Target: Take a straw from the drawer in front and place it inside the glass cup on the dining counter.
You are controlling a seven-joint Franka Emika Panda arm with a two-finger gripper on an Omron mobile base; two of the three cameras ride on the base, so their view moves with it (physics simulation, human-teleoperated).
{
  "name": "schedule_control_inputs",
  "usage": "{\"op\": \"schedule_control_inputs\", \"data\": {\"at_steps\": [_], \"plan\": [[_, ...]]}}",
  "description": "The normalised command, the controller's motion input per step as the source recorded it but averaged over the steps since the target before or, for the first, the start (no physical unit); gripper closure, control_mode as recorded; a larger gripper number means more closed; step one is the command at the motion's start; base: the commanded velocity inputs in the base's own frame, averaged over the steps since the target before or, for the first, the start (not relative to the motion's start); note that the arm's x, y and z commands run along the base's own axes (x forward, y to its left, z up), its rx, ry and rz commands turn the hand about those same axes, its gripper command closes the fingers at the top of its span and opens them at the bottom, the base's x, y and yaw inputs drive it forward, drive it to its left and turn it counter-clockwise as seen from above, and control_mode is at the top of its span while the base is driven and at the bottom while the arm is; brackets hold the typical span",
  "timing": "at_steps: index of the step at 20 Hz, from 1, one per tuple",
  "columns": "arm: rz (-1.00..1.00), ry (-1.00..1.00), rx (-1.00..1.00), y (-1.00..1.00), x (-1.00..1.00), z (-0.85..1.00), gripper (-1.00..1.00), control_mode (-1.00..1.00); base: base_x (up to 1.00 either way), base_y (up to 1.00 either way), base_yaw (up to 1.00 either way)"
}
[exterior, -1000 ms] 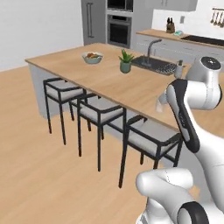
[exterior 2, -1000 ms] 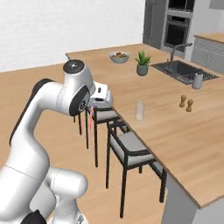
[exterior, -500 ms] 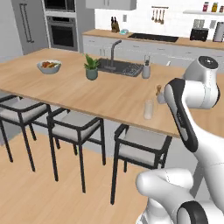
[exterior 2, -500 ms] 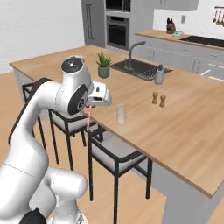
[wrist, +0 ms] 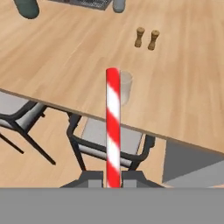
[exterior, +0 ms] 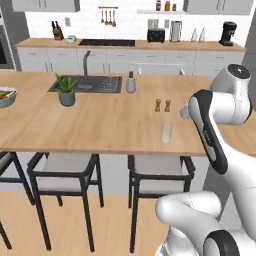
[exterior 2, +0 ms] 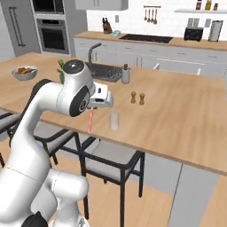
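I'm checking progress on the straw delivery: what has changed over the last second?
The base has swung around to face the dining counter squarely, so the whole scene shifted; the glass cup now sits just ahead. The hand stays shut on the straw, hanging below it. Nothing on the counter moved.

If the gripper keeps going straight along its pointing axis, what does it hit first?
Probably the dining counter's front edge: in the hand view, the straw held by the gripper lines up with it, near the glass cup. Depth is unclear.
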Motion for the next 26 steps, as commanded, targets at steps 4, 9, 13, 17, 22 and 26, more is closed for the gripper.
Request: {"op": "schedule_control_inputs", "data": {"at_steps": [4,9,13,17,22,26], "plan": [[0.0,0.0,0.0,0.0,0.0,0.0,1.0,1.0,0.45,0.6,-0.56],[0.0,0.0,0.0,0.0,0.0,0.0,1.0,1.0,0.71,0.36,-0.44],[0.0,0.0,0.0,0.0,0.0,0.0,1.0,1.0,0.79,0.45,-0.24],[0.0,0.0,0.0,0.0,0.0,0.0,1.0,1.0,0.72,0.36,-0.04],[0.06,-0.07,0.12,0.06,0.04,0.44,1.0,-1.0,0.1,0.06,0.0],[0.22,-0.16,0.27,0.0,-0.11,0.57,1.0,-1.0,0.0,0.0,0.0]]}}
